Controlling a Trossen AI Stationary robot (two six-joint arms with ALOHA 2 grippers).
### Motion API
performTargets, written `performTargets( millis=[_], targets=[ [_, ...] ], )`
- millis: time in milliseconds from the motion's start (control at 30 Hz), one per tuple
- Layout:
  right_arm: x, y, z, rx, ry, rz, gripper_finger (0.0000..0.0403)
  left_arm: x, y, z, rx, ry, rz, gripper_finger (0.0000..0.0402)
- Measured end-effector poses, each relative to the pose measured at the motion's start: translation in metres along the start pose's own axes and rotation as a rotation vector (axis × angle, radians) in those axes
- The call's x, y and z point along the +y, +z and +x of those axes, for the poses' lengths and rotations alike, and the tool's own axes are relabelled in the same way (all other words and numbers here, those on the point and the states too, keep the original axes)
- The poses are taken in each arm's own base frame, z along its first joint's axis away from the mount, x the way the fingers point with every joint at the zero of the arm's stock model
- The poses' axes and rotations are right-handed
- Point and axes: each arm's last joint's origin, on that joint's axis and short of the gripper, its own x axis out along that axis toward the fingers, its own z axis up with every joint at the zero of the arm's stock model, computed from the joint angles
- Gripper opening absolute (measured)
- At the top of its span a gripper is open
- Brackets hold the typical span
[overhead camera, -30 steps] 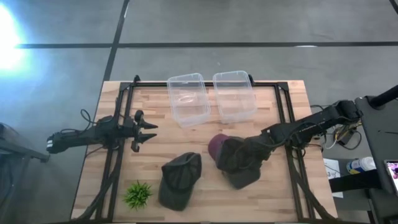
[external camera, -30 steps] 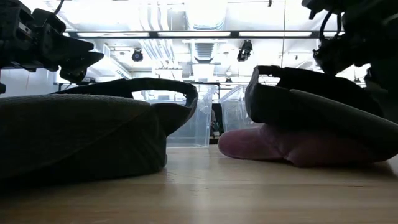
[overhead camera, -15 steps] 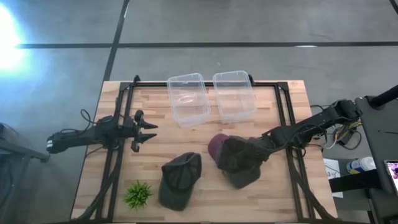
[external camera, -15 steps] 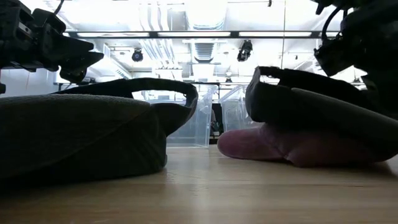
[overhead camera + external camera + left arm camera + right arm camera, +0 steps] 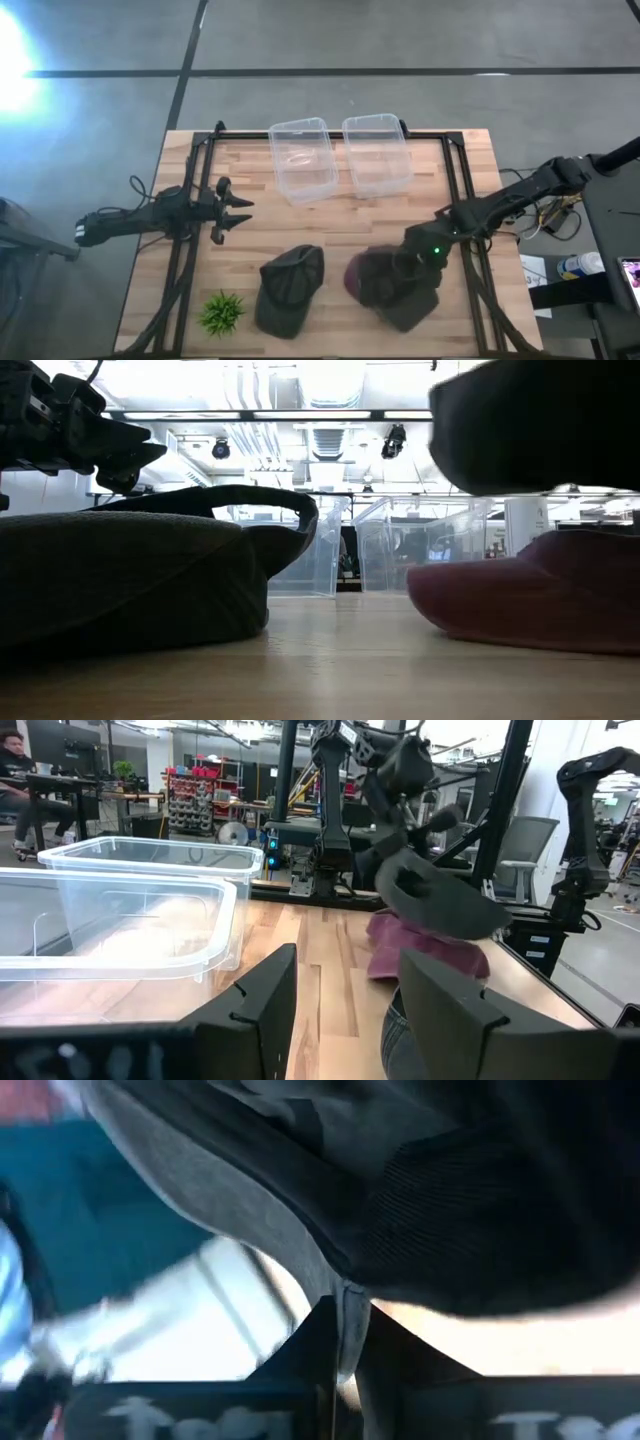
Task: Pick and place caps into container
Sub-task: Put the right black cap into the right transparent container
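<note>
My right gripper is shut on a dark cap, held in the air above the maroon cap. The low view shows the dark cap clear above the maroon cap, which rests on the wood. A second dark cap lies on the table near the front, left of the other two. My left gripper waits open over the table's left side, touching nothing. Two clear containers stand at the far edge. My right gripper pinches an edge of the dark cap's fabric between its two fingers; how many layers cannot be told. The fingers come from the table's right, slanting down. The cap hangs tilted below the fingers, lifted clear of the maroon cap.
A small green plant stands at the near left corner. A black frame runs along the table's left and right sides. Bare wood lies between the containers and the caps.
My right gripper has shut on the dark cap, risen, and gone toward the table's near edge. The dark cap, which lay on the maroon cap, is now lifted clear of it. The maroon cap has slid toward the near edge.
</note>
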Motion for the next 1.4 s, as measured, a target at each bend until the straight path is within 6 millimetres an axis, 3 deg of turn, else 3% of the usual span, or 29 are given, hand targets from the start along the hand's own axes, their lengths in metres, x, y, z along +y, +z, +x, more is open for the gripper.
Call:
performTargets(
  millis=[167, 267, 500, 600, 700, 833, 1000, 1167, 1400],
  targets=[
    [-0.007, 0.017, -0.007, -0.191, -0.041, 0.075, 0.0017, 0.0, 0.0, 0.0, 0.0, 0.0, 0.0, 0.0169],
    [0.001, 0.031, -0.012, -0.281, 0.059, 0.013, 0.0017, 0.0, 0.0, 0.0, 0.0, 0.0, 0.0, 0.0169],
    [0.021, 0.037, -0.059, -0.576, 0.206, -0.132, 0.0018, 0.0, 0.0, 0.0, 0.001, 0.0, 0.0, 0.0169],
    [0.022, 0.031, -0.085, -0.841, 0.084, -0.105, 0.0018, 0.0, 0.0, 0.0, 0.001, 0.0, 0.0, 0.0169],
    [0.02, 0.019, -0.117, -1.148, -0.153, -0.041, 0.0018, 0.0, 0.0, 0.0, 0.001, 0.0, 0.0, 0.0169],
    [0.015, 0.013, -0.145, -1.349, -0.404, 0.082, 0.0018, 0.0, 0.0, 0.0, 0.001, 0.0, 0.0, 0.0169],
    [0.001, 0.03, -0.159, -1.354, -0.551, 0.283, 0.0018, 0.0, 0.0, 0.0, 0.001, 0.0, 0.0, 0.0169],
    [-0.026, 0.075, -0.158, -1.282, -0.719, 0.476, 0.0018, 0.0, 0.0, 0.0, 0.001, 0.0, 0.0, 0.0169],
    [-0.072, 0.132, -0.145, -0.909, -0.591, 0.59, 0.002, 0.0, 0.0, 0.0, 0.001, 0.0, 0.0, 0.0169]
  ],
)
